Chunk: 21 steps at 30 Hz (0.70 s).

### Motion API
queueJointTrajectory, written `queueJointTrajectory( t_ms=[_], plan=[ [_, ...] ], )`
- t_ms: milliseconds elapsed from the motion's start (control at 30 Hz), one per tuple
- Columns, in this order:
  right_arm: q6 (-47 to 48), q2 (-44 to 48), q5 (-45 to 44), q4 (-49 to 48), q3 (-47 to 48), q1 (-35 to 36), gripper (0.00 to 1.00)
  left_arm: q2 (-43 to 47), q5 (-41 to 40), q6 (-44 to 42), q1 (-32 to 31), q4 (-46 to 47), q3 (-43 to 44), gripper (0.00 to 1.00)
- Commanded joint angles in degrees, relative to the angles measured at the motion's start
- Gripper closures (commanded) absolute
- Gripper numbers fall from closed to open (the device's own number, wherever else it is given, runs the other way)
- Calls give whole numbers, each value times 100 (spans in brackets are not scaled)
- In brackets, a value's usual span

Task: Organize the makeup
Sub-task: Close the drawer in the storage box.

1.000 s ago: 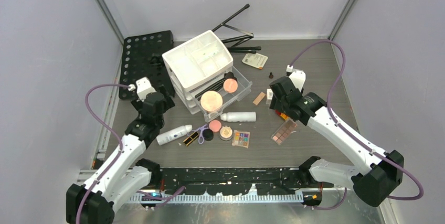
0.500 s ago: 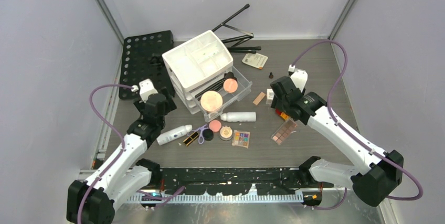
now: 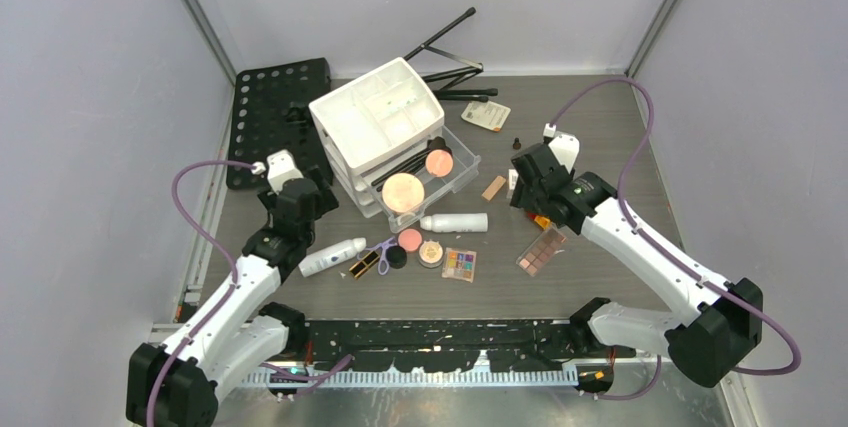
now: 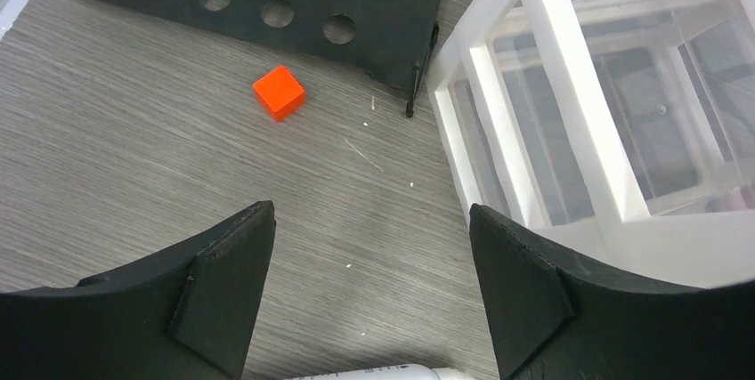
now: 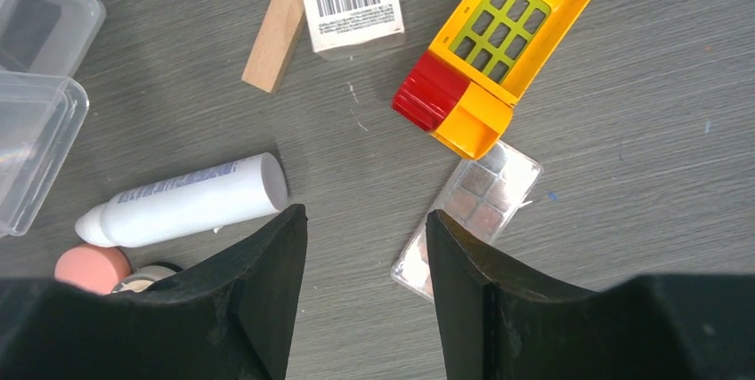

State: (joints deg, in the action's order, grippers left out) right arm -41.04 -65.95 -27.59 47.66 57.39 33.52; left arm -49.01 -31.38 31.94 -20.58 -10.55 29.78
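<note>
Your table [image 3: 600,277] is grey wood-grain. At its far left lies a black perforated panel [image 3: 270,107], with a small orange cube [image 4: 278,92] just beside its near edge and a white drawer unit [image 3: 375,122] standing next to it. Nearer you, a white bottle [image 3: 332,256] lies on its side left of centre. A second white bottle [image 3: 455,222] lies further right, with a pink compact [image 3: 409,239] and a multicolour palette [image 3: 459,264] near it. To your right sit a tan wooden block [image 5: 275,36], a barcoded box [image 5: 349,2], a red-and-yellow block [image 5: 494,51] and, just beside that, a clear-lidded palette [image 5: 467,218].
</note>
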Motion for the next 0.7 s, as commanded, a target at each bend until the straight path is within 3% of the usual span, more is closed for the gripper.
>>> queueJointTrajectory(
  t_ms=[0, 533, 667],
  plan=[
    [-176, 171, 91, -312, 107, -15, 43, 42, 3, 83, -16, 290, 76, 18],
    [-409, 49, 1035, -1068, -291, -361, 42, -101, 96, 95, -25, 329, 97, 18],
    [-330, 73, 1652, -1442, -437, -364, 42, -105, 113, 106, -25, 329, 98, 18]
  ],
)
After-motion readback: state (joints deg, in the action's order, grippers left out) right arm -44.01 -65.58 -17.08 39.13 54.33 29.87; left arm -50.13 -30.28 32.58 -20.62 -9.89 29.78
